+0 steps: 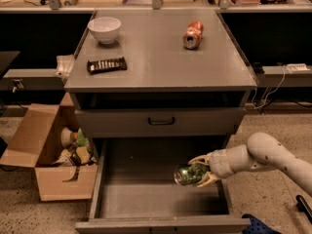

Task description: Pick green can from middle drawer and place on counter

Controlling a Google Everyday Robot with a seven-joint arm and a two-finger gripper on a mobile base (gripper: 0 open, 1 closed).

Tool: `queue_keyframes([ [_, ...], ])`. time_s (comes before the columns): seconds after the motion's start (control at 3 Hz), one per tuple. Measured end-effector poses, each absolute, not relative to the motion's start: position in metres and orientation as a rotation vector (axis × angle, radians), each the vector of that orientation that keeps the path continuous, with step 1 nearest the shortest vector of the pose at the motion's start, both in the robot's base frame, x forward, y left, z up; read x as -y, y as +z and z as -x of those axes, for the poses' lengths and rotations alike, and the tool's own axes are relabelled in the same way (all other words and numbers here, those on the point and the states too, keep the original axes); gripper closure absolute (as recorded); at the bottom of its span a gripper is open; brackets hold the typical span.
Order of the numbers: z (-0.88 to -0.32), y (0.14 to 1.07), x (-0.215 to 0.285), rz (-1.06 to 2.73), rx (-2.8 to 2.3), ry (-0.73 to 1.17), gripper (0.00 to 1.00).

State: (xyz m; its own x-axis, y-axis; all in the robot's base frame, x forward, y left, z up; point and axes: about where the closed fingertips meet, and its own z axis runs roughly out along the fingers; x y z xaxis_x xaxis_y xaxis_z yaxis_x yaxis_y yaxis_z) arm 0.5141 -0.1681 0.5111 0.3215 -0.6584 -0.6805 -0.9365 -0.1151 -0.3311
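At the far left of the frame I am seeing an open cardboard box (41,172) sitting on the speckled floor just beside the cabinet, holding a jumble of small items I cannot make out. Moving right, a white bowl (104,29) is standing upright at the upper left of the grey worktop (161,62). A dark, flat ridged bar (107,65) is lying just below the bowl, near the left edge. Below the worktop, a closed grey drawer front (126,123) is showing its small dark loop handle (161,121). Under that, the middle drawer (141,199) is standing pulled out toward the bottom of the frame, its floor bare on the left side. Back on the worktop, an orange-red can (192,34) is lying on its side toward the upper right, well apart from the bowl.

Lower down, right of centre, the green can (185,174) is held tilted on its side over the right part of the open drawer. It is clearing the floor. The gripper (195,172) is reaching in from the right, and its pale fingers (199,159) are clamping the can, one above and one below. The white arm (273,155) is stretching off toward the lower right edge.
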Motion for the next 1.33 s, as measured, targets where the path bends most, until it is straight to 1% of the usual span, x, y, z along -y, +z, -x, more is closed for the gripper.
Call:
queue_keyframes([
  [0.33,-0.514,0.523,0.163,1.883,-1.411,0.489,1.0],
  [0.67,-0.506,0.579,0.142,1.954,-1.277,0.414,1.0],
  [1.0,-0.506,0.63,0.129,1.964,-1.131,0.395,1.0],
  [1.33,-0.51,0.678,0.127,1.91,-0.982,0.403,1.0],
])
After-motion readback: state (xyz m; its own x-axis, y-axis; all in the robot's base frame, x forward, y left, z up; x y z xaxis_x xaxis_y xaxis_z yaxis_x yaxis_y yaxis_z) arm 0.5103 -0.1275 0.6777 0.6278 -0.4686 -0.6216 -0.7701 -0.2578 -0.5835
